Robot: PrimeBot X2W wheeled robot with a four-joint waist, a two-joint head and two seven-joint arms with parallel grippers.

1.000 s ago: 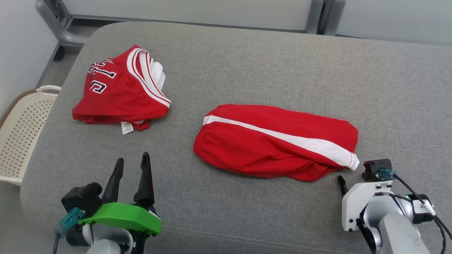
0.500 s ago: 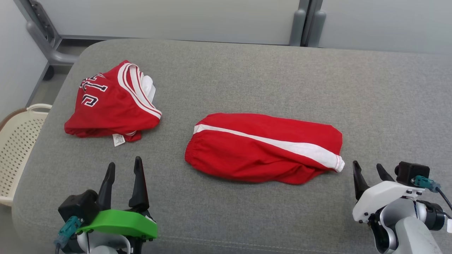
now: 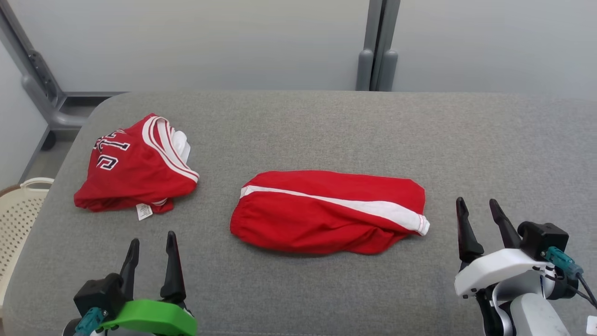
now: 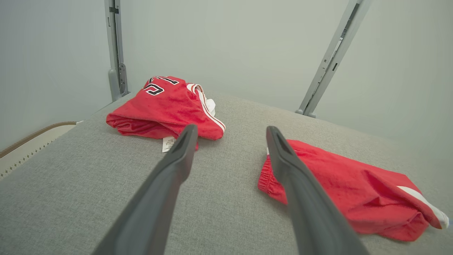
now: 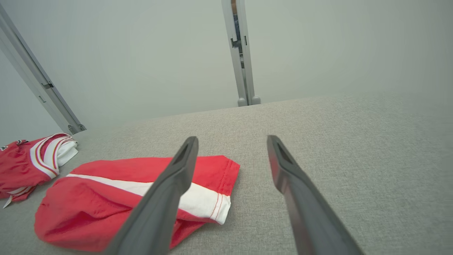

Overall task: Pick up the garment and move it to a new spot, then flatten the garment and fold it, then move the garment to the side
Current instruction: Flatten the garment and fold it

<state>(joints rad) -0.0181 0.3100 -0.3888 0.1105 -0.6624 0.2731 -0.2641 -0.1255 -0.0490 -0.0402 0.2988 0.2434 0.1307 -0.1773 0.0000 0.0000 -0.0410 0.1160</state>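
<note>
I see the red shorts point(image 3: 326, 214) lying folded at the middle of the gray cushion point(image 3: 326, 130), apart from both grippers. My left gripper point(image 3: 153, 237) and right gripper point(image 3: 476, 200) sit near the front edge, fingers spread, holding nothing. 1 red jersey point(image 3: 135, 170) lies bunched at the left.

We see the left gripper point(image 3: 153, 236) as two long, dark, tapering fingers point(image 3: 172, 270) set in a bright green bracket point(image 3: 149, 318), with a black camera block point(image 3: 100, 294) beside it and a teal plug point(image 3: 88, 318) below. The right gripper point(image 3: 476, 200) has the same dark fingers in a smooth white shell point(image 3: 494, 270). Its black block point(image 3: 543, 238) carries a second teal plug point(image 3: 559, 259) trailing a thin black cable point(image 3: 585, 291). Below we make out a pale grey forearm point(image 3: 536, 317). In the wrist views each finger shows a shallow groove near its tip.
</note>
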